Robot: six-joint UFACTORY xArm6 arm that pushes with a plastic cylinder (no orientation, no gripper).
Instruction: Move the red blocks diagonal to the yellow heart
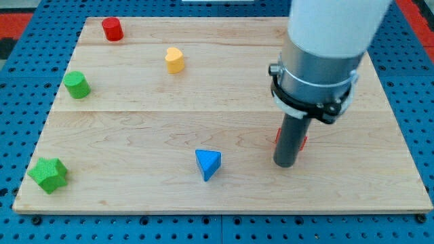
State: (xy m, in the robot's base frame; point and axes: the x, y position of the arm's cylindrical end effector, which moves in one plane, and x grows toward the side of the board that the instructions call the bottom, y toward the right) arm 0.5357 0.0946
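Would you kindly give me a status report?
My tip down beside red block, mostly hidden behind rod. Red cylinder up-left of yellow heart. Blue wedge left of tip.

The red cylinder (112, 29) stands upright near the table's top-left corner. The yellow heart (175, 59) sits below and right of it. The red star (302, 141) is mostly hidden behind the rod.

Pale wooden table (135, 129) of joined planks, evenly lit. Beneath and around it, blue pegboard (20, 135) dotted with holes. Red patches at the view's top corners (13, 17).
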